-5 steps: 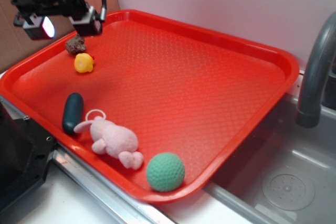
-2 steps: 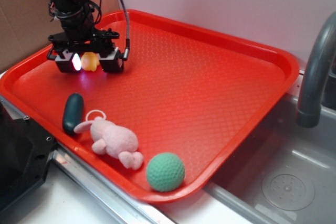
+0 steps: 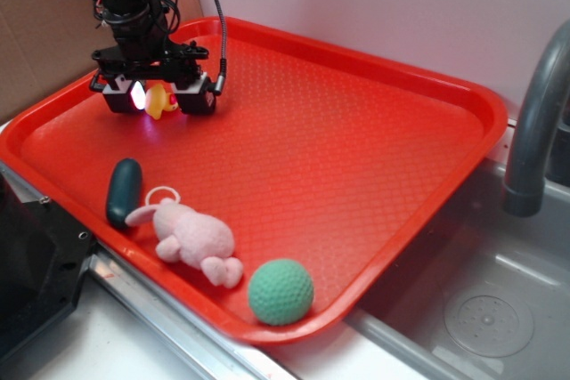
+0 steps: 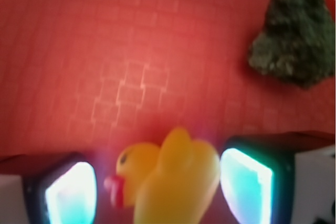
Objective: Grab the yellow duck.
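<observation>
The yellow duck (image 3: 160,101) lies at the far left of the red tray (image 3: 321,149), between the two lit fingers of my gripper (image 3: 158,98), which is lowered around it. In the wrist view the duck (image 4: 173,179) fills the gap, with its red beak pointing at the left pad (image 4: 71,192) and a small space still there. Its body is almost against the right pad (image 4: 247,184). The gripper (image 4: 157,192) is open around the duck.
A dark lumpy rock (image 4: 294,40) sits just beyond the gripper near the tray's rim. A dark green oblong (image 3: 123,191), a pink plush bunny (image 3: 191,239) and a green ball (image 3: 280,291) lie along the tray's front edge. A grey faucet (image 3: 534,122) and sink (image 3: 481,309) are at the right.
The gripper came down from above the rock to straddle the duck, and its fingers have since drawn closer together around it.
</observation>
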You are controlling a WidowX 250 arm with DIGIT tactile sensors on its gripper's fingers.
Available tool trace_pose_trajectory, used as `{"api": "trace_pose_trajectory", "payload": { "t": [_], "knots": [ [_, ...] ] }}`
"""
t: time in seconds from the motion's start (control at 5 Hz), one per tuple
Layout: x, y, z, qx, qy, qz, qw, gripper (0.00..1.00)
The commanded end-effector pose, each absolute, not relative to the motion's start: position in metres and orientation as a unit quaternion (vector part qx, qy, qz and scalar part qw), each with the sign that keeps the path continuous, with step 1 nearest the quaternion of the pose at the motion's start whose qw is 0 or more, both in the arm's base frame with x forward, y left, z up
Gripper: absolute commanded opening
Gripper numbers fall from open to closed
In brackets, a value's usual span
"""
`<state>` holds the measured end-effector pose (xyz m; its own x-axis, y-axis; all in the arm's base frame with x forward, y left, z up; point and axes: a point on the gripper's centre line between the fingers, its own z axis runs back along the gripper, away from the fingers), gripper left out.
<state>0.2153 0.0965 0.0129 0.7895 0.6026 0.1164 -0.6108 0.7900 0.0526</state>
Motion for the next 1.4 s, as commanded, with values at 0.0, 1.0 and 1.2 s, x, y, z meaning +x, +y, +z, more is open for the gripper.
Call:
{"api": "trace_pose_trajectory", "payload": {
  "t": [0.0,1.0,1.2],
  "knots": [
    [0.202,0.098,0.022,0.053,-0.021,0.285,0.957,0.0],
    [0.191,0.008,0.219,-0.02,-0.058,0.038,0.997,0.0],
    [0.187,0.012,0.226,-0.022,-0.066,0.038,0.997,0.0]
  ]
}}
